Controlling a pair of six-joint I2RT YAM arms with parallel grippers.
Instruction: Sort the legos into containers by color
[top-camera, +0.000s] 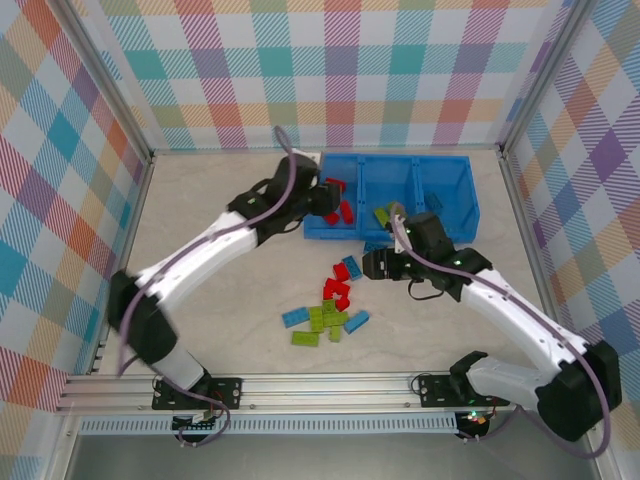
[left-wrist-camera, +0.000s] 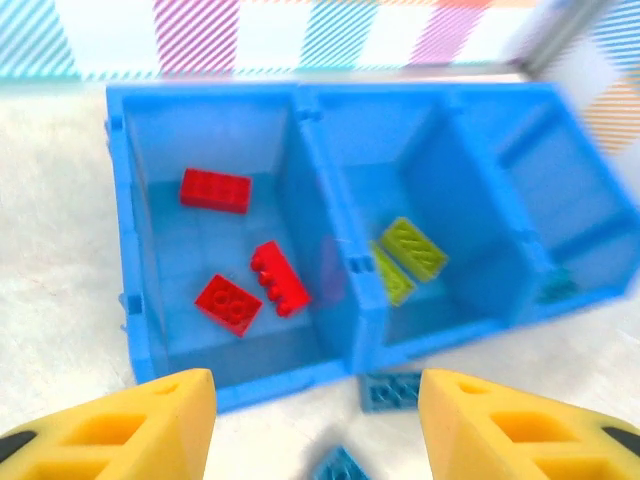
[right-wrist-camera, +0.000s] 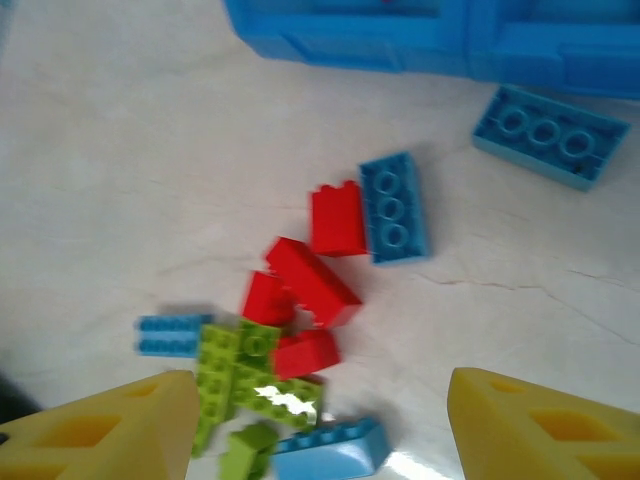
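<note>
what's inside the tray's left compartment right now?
Three red bricks lie on the floor of the left compartment; nothing else is visible there. Its near wall hides the floor strip right behind it.

**Clear Flanks, Crowded Middle**

The surface (top-camera: 230, 300) lies bare left of the legos (top-camera: 330, 310) and along its near edge. The pile itself is packed, bricks touching. The containers (top-camera: 395, 160) wall off the far side, a loose blue brick (right-wrist-camera: 548, 135) just beside their front. The left arm (top-camera: 210, 245) slants over the left half; the right arm (top-camera: 510, 300) crosses the right.
</note>
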